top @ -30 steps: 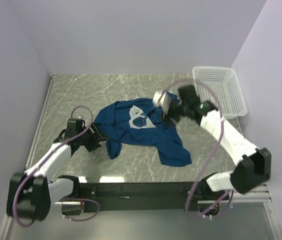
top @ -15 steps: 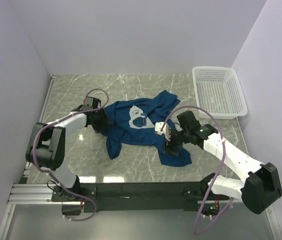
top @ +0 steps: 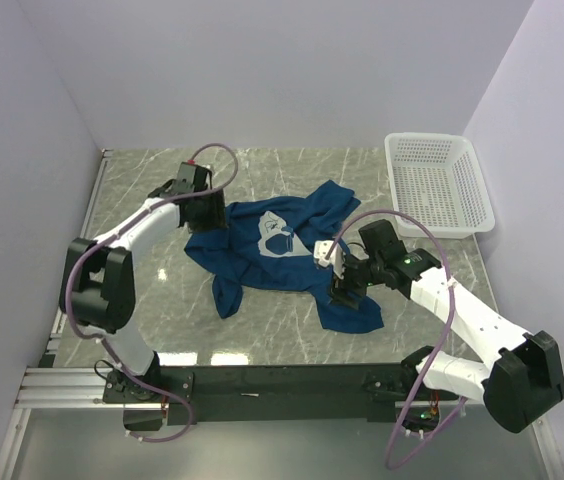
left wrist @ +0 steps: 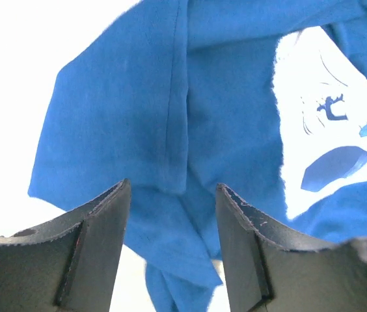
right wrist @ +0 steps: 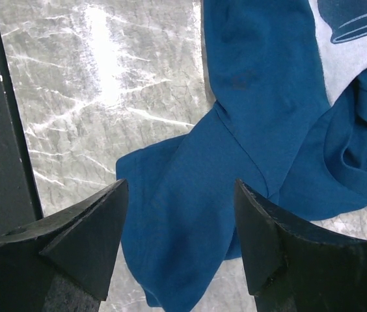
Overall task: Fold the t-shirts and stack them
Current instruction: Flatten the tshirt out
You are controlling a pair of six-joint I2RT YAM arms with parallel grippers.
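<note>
One dark blue t-shirt (top: 262, 262) lies crumpled in the middle of the marble table, its white-and-blue print (top: 280, 238) facing up. My left gripper (top: 202, 214) hovers over the shirt's far-left edge. In the left wrist view it (left wrist: 172, 190) stands open, with a sleeve seam (left wrist: 174, 130) and the print (left wrist: 313, 130) below it and nothing between its fingers. My right gripper (top: 348, 290) is over the shirt's near-right flap. In the right wrist view it (right wrist: 180, 187) is open above that blue cloth (right wrist: 196, 227), which it does not pinch.
A white mesh basket (top: 438, 184) stands at the far right against the wall. Walls close in the table on the left, back and right. The dark rail (top: 282, 380) that carries the arm bases runs along the near edge.
My left arm swung from the near left up to the shirt's far-left edge. My right gripper came down from near the basket to the near-right flap. A shirt corner now lies spread toward the far right.
</note>
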